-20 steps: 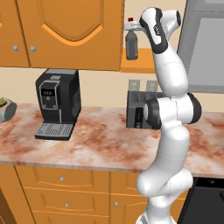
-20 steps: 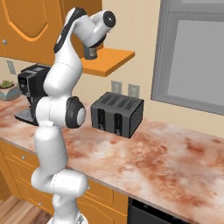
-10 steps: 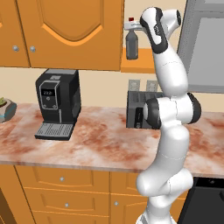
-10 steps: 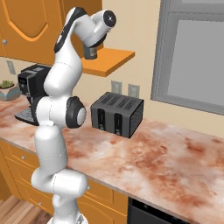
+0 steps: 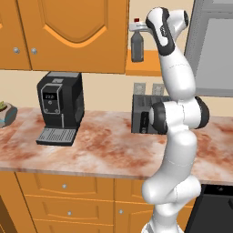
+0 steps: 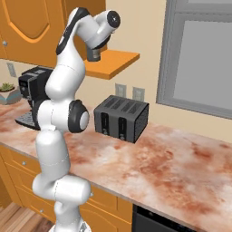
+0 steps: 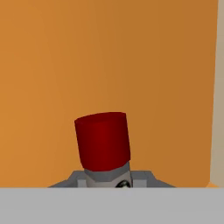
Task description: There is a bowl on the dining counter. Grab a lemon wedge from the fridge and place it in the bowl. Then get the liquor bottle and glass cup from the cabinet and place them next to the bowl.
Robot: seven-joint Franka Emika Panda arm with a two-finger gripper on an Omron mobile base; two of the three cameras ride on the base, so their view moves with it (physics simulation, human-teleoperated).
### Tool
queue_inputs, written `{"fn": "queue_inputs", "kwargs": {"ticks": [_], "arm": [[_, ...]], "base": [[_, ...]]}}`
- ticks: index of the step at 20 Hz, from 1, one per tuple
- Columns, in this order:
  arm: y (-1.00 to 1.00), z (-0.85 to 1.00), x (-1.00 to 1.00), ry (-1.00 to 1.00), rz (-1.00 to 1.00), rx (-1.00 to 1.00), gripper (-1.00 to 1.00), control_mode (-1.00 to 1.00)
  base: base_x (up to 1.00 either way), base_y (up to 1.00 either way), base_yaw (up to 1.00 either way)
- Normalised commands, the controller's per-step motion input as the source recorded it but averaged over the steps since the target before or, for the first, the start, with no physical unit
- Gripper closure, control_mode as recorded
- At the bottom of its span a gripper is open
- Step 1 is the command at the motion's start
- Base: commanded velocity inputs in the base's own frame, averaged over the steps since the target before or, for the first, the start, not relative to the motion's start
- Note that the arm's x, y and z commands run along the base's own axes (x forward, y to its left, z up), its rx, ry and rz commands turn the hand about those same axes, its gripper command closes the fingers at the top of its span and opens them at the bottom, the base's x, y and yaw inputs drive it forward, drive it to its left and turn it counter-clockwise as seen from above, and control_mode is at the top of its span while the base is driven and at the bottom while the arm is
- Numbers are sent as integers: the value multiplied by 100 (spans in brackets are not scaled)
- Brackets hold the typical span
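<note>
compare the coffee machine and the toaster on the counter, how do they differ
The coffee machine stands tall and upright with a front display and a drip tray; the toaster is low, wide and boxy with slots on top. The coffee machine sits further left along the counter than the toaster. Both are dark appliances near the wall.

A black coffee machine (image 5: pixel 59 105) and toaster (image 6: pixel 121 118) stand on the marbled counter (image 6: pixel 181 161).

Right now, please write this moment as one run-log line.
stage: taking liquor bottle from cabinet shelf | gripper: shut on liquor bottle neck | red cap: on | bottle: upright, on shelf
</note>
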Motion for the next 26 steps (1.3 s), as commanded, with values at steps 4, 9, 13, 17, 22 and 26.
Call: {"fn": "queue_inputs", "kwargs": {"ticks": [4, 9, 13, 17, 22, 26], "arm": [[0, -3, -5, 0, 0, 0, 100, -100], [-19, -17, -68, -1, 0, 2, 100, -100], [-52, 1, -99, -3, 1, 5, 100, -100], [-75, 3, -100, -6, 4, 8, 100, -100], [-55, 10, -100, -17, 3, 3, 100, -100], [-3, 1, -100, -16, 5, 0, 100, -100]], "base": [[0, 0, 0], [0, 0, 0], [0, 0, 0], [0, 0, 0], [0, 0, 0], [0, 0, 0]]}}
